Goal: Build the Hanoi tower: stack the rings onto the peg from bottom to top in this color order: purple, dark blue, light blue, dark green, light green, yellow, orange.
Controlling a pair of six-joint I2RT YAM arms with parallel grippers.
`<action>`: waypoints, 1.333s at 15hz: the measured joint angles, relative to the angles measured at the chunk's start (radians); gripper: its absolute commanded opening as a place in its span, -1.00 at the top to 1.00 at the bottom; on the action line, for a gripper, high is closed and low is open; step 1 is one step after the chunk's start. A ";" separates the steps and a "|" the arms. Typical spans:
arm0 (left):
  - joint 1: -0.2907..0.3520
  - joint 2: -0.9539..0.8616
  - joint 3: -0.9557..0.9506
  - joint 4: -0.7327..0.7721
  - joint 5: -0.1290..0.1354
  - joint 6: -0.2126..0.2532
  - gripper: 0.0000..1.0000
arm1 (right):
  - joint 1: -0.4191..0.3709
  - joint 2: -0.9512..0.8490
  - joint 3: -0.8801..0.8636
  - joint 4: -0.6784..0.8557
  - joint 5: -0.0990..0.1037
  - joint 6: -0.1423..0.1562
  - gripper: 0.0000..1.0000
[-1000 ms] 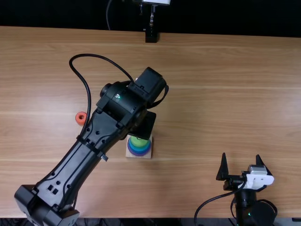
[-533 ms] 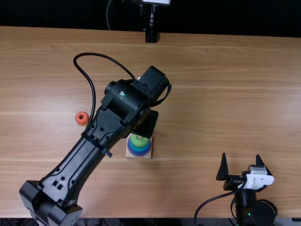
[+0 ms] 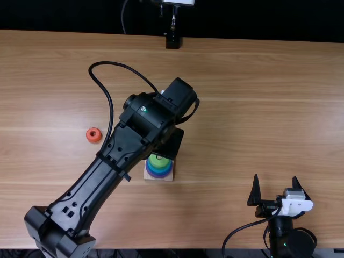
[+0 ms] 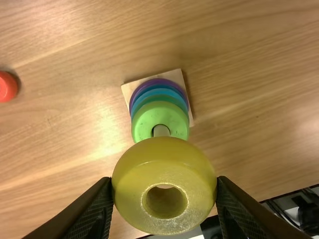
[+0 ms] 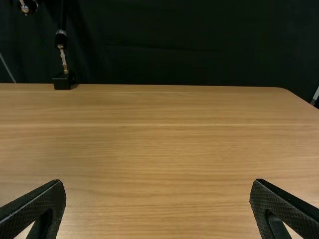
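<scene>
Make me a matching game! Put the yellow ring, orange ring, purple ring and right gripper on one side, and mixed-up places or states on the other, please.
Column one:
1. Yellow ring
2. Orange ring
3. Purple ring
4. Right gripper

Column two:
A. Lowest ring on the peg
B. Open, with nothing between its fingers
C. Held by the left gripper
D. On the table, away from the other rings

Right pairs: 1-C, 2-D, 3-A, 4-B

Ring stack (image 3: 159,168), unfinished.
Light green ring (image 4: 148,119) is topping it; yellow ring (image 4: 164,162) is hanging aloft; orange ring (image 3: 93,140) is lying apart.
</scene>
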 measured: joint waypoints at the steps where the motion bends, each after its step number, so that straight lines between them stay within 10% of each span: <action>1: 0.000 0.000 0.000 0.000 0.000 0.000 1.00 | 0.000 0.000 0.000 0.000 0.000 0.000 -1.00; 20: 0.000 0.002 -0.061 0.008 0.005 -0.001 1.00 | 0.000 0.000 0.000 0.000 0.000 0.000 -1.00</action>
